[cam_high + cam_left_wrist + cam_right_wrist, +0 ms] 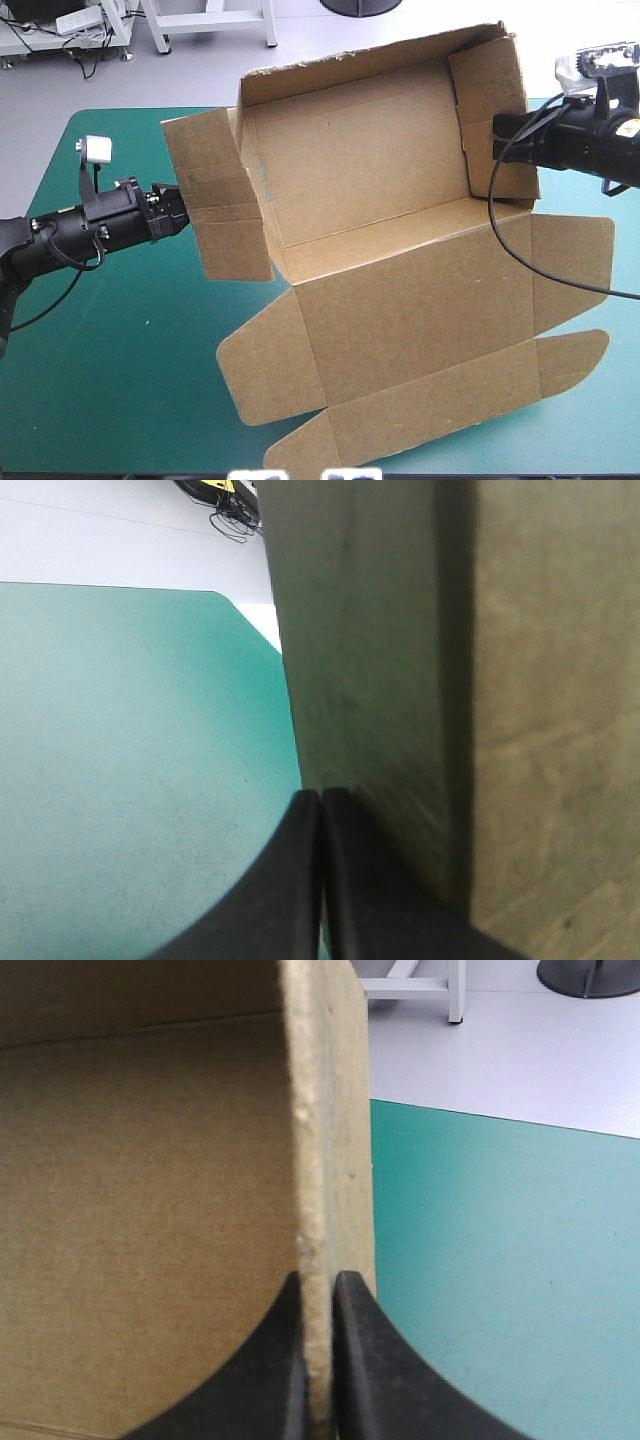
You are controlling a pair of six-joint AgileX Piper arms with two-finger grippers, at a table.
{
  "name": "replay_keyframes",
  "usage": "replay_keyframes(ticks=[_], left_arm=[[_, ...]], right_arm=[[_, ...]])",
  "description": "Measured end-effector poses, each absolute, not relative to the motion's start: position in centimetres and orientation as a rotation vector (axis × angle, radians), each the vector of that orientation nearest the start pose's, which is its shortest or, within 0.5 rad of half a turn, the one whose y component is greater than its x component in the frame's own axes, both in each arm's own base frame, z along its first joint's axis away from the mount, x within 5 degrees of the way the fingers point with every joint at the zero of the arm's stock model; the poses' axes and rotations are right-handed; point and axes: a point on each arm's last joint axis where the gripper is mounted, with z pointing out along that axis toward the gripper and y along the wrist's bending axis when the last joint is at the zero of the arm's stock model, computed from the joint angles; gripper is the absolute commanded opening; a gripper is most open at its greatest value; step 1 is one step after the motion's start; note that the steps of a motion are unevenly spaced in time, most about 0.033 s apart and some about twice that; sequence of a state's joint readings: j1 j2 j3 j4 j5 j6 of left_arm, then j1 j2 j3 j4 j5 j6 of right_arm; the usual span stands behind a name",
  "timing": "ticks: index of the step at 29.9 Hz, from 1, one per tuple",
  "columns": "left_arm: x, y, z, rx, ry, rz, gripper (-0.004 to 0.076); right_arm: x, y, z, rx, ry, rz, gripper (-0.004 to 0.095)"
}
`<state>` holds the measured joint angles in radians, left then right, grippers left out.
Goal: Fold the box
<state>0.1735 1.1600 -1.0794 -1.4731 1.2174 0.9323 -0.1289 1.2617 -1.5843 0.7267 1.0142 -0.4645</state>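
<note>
Box: one brown box [400,300], walls partly raised, on the middle and right of the desk [110,380].
Long axis: whole sheet running from the far edge toward the near edge, turned slightly to the right; tray part crosswise, left to right, its right end a little farther off.
Facing: tray open upward; lid [420,330] flat on the teal-green cover, free edge toward the near edge.
Left wall: one panel [225,195] swung outward off the tray's left end, dark and close ahead of the fingers in the left wrist view [540,730].
Right wall: one panel [490,110] raised at the tray's right end, seen edge-on in the right wrist view [325,1160].
Left pincer: [188,212] [321,796] fingers closed on nothing, beside the left wall.
Right pincer: [497,130] [318,1278] fingers all but closed, board edge nipped between them.
Edges: far wall [350,70] crossing the line of the desk's far edge in the high view; lid's end flap near the near edge.
Open room: broad bare cover left and near-left of the box, under the left arm; a narrower bare patch near-right of the lid.
Count: one box, two pincers, one wall held, in the right pincer only.
</note>
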Motion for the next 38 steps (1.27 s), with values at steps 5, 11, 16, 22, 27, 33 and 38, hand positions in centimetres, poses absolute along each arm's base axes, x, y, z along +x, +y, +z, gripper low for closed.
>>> replay_keyframes(ticks=[5,11,16,22,27,33,38], left_arm=[[21.6,-4.8,41.3,0.414,1.767,-1.201,-0.0009],[21.7,-4.8,41.2,0.421,1.771,-1.181,0.0002],[21.8,-4.6,40.8,0.429,1.809,-1.125,0.0175],[21.9,-4.6,40.6,0.431,1.821,-1.107,0.042],[21.9,-4.6,40.6,0.434,1.824,-1.109,0.0424],[21.9,-4.6,40.6,0.435,1.824,-1.11,0.0424],[21.9,-4.6,40.6,0.432,1.826,-1.106,0.0424]], right_arm=[[25.8,1.8,46.6,-0.237,1.996,0.522,0.0002],[26.5,1.7,45.7,-0.232,1.991,0.525,0.0002],[26.9,2.8,45.7,-0.262,1.965,0.533,0.0004],[28.1,5.4,44.7,-0.334,1.98,0.567,0.0004],[29.7,6.7,43.4,-0.348,2.0,0.589,0.0004],[30.9,7.4,42.3,-0.346,2.02,0.595,0.0004],[31.7,7.5,41.6,-0.335,2.034,0.594,0.0004]])
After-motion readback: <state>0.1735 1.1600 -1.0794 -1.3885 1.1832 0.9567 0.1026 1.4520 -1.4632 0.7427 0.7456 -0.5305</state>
